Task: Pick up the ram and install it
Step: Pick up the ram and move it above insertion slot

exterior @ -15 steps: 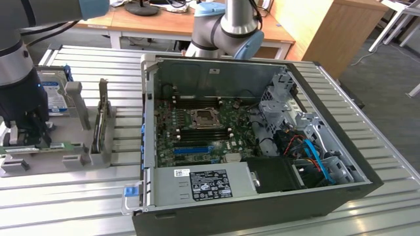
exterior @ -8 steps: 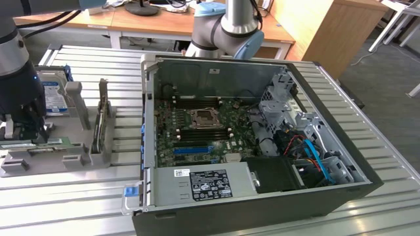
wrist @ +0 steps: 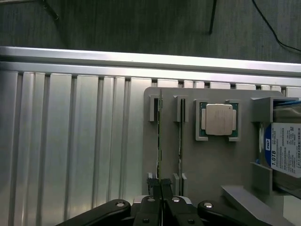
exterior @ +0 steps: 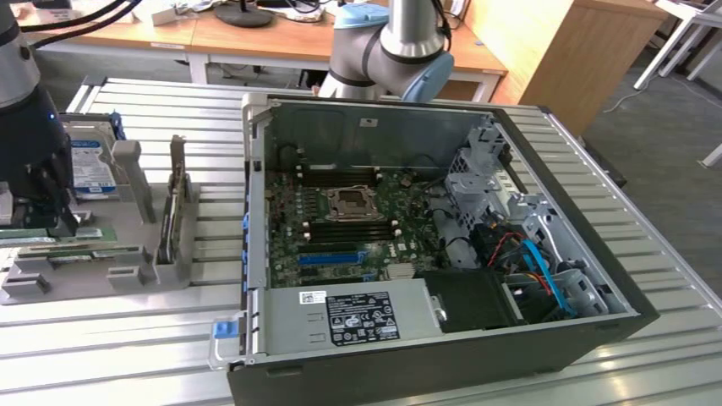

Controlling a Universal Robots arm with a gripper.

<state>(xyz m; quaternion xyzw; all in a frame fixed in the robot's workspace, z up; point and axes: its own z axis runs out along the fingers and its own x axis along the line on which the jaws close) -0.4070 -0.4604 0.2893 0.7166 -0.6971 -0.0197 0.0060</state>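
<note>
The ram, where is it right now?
The ram is held on edge just above the grey holder on the slatted table, with a second stick beside it and the closed claw gripping one end. That holder sits at the exterior view's left.

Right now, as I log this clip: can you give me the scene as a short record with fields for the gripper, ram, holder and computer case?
gripper: shut, apparently pinching the near end of the ram
ram: held on edge just above the grey holder's slots, lifted out
grey holder: on the slatted table
second stick: on edge in the neighbouring slots, apart from the gripper
processor: flat in its pocket on the holder
hard drive: on the holder, past the processor
computer case: open, motherboard exposed
install: not done
</note>
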